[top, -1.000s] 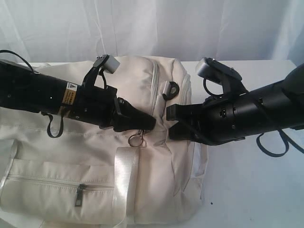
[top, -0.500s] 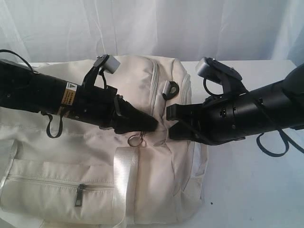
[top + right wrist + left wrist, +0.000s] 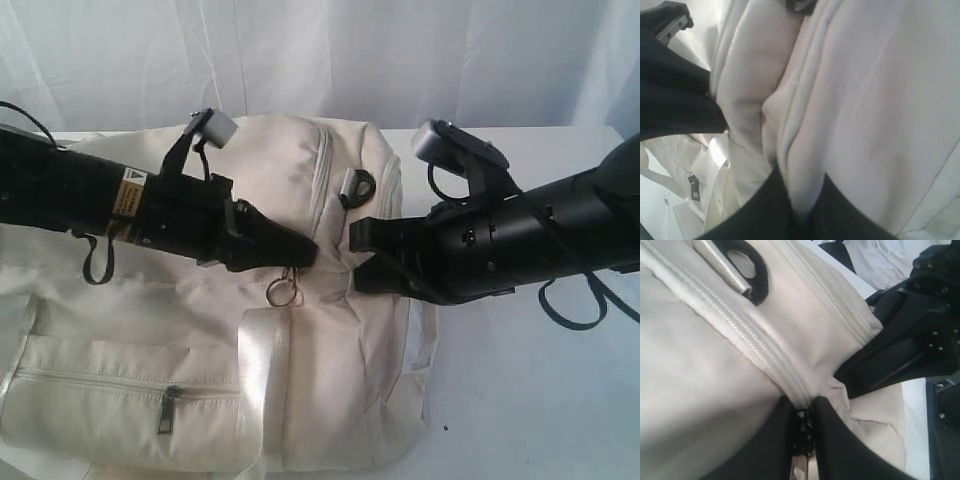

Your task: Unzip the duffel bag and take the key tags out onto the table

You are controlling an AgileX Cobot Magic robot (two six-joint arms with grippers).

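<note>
Draw the zip pull (image 3: 804, 435) straight along the teeth with the left pincer (image 3: 806, 407), pinched together on it at the top seam of the duffel bag (image 3: 330, 380); avoid lifting or twisting. Brace with the right pincer (image 3: 800, 200), clamped on a fold of the bag's cloth just beside that seam. Lying on the tabletop (image 3: 530, 400), zipped shut here; no key tags in sight, presumably inside.

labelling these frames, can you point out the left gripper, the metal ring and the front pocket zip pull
left gripper (image 3: 803, 402): left wrist view, midway between its fingertips
metal ring (image 3: 283, 289): exterior view, on the hanging wire loop
front pocket zip pull (image 3: 170, 404): exterior view, middle of the dark tab
</note>
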